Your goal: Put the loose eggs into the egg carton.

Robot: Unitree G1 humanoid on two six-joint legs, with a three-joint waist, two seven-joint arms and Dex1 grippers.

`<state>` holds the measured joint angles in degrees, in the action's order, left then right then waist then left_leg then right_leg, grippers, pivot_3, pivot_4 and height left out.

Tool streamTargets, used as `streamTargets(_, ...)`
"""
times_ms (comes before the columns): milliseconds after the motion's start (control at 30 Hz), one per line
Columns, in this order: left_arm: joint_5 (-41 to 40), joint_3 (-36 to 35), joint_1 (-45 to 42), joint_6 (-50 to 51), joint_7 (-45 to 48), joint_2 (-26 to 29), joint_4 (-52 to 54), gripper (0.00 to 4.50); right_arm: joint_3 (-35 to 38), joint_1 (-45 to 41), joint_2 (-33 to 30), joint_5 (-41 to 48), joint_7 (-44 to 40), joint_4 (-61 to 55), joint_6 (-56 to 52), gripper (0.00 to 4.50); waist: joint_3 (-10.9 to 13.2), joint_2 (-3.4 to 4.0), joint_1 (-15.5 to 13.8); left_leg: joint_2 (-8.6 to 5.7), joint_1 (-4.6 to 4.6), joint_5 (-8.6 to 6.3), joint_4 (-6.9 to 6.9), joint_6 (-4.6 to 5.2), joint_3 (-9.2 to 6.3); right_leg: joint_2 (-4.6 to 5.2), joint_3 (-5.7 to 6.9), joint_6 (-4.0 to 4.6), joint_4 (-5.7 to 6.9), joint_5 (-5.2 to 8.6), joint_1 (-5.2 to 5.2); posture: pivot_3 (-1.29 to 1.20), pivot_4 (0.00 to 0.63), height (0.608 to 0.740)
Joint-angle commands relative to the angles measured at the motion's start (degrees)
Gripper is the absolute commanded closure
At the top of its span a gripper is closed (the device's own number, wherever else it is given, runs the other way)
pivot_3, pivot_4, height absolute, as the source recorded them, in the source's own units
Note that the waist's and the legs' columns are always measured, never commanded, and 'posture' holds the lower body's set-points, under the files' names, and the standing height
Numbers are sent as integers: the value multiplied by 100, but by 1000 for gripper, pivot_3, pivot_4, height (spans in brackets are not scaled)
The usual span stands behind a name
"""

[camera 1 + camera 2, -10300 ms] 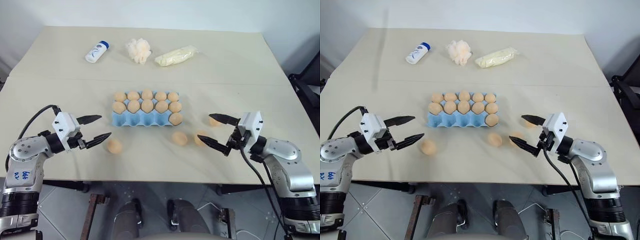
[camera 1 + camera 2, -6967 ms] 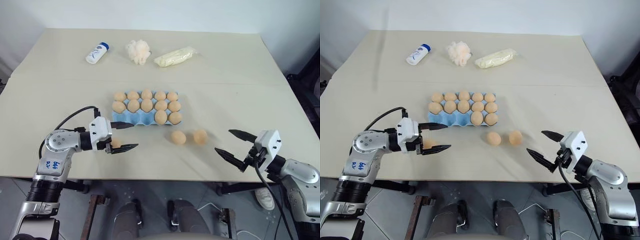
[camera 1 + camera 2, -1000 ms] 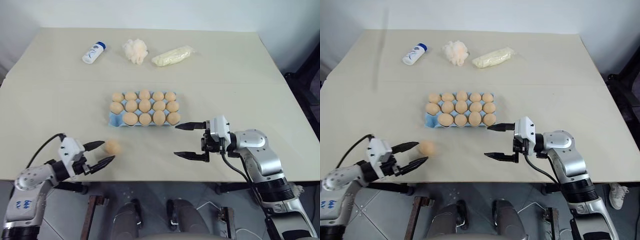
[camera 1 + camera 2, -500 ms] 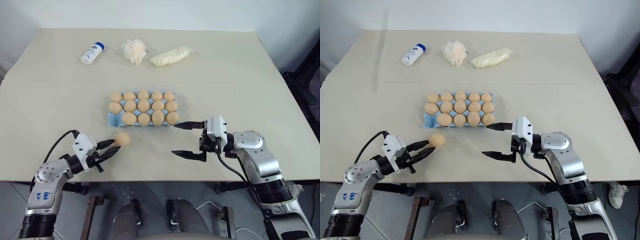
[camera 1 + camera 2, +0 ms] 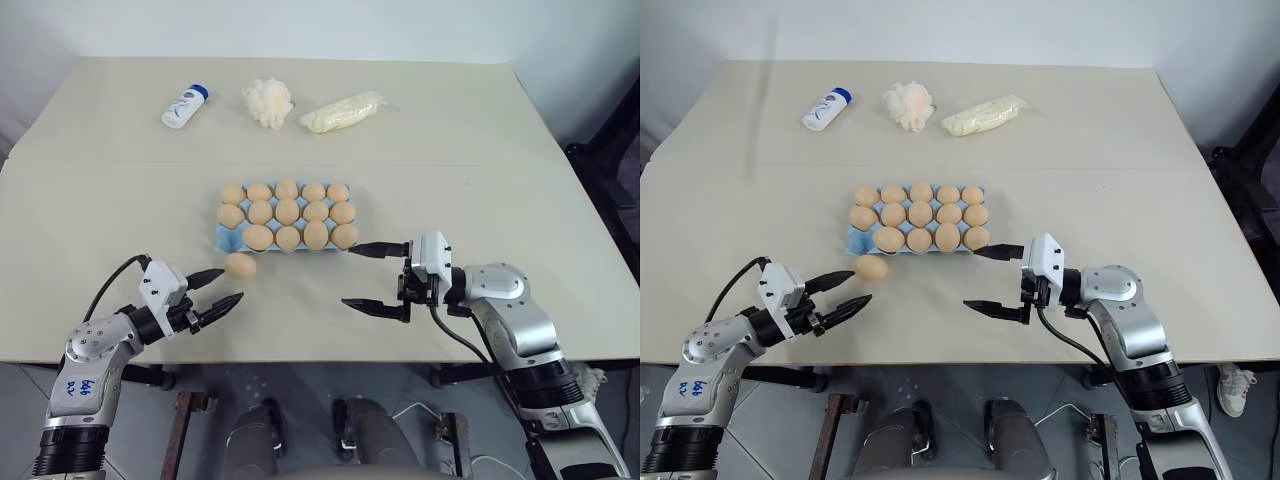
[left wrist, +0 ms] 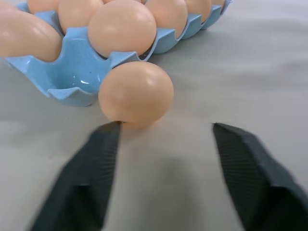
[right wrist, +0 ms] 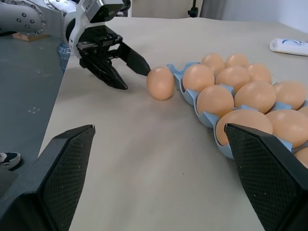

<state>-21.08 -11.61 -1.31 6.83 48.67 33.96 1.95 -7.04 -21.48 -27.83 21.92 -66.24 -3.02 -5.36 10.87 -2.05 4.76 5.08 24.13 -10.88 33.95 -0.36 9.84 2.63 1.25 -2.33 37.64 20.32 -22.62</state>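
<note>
Loose egg [image 5: 240, 265] against egg carton [image 5: 229, 240], just beyond wide-open left end effector [image 5: 216, 289].

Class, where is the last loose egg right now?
The loose egg lies on the table against the egg carton's near-left corner, just ahead of the open left gripper.

egg carton [image 6: 72, 77]: cut by frame edge | white bottle [image 5: 184, 104]: label unreadable

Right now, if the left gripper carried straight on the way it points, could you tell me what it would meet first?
Most likely the loose egg, lying just ahead of the open left gripper, with the egg carton right behind it.
</note>
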Motion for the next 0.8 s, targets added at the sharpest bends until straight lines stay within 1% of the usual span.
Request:
streamTargets(33,-43,-79,-31,-14,-105,-6,178,23,-26,11,51,41,8,-179,79,0,0,0,-1,0,0,0,0,0,0,0,0,0,1,0,0,0,150,740)
streamTargets(133,37,-10,-178,-101,-275,-168,-4,23,-36,-7,68,41,13,-172,66,0,0,0,-10,0,0,0,0,0,0,0,0,0,2,0,0,0,150,740)
streamTargets(333,210,243,-563,-131,-714,-741,-314,23,-75,22,88,30,74,-243,46,0,0,-1,-39,-2,1,2,10,4,0,-1,0,-5,6,-3,3,0,150,740)
streamTargets(467,265,348,-593,-116,-741,-842,-301,23,-88,32,76,41,134,-268,36,0,-1,-1,-26,-1,0,3,15,6,0,-4,-1,-7,12,-4,3,0,150,740)
streamTargets(500,234,324,-506,-90,-713,-810,-257,421,-79,48,66,41,158,-284,36,0,-1,-1,-24,0,0,3,17,6,0,-6,-1,-7,13,-4,3,0,150,740)
streamTargets(533,207,304,-442,-71,-690,-784,-226,633,-73,58,58,41,175,-294,37,0,-1,-1,-21,1,-1,3,17,6,0,-6,-2,-7,14,-4,3,0,150,740)
streamTargets(667,39,126,-180,-25,-490,-560,23,1900,-47,66,40,29,229,-278,57,0,-1,-1,1,3,-2,3,17,5,1,-8,-3,-7,15,-4,3,0,150,740)
streamTargets(700,-41,77,-170,0,-457,-523,91,2081,-47,62,40,26,237,-266,63,0,-1,-1,0,4,-2,3,17,5,0,-8,-3,-7,15,-4,3,0,150,740)
streamTargets(800,-352,-122,-278,68,-380,-455,316,2081,-59,64,45,10,260,-248,81,0,0,-1,-11,4,-2,4,17,3,0,-8,-2,-6,16,-4,2,0,150,740)
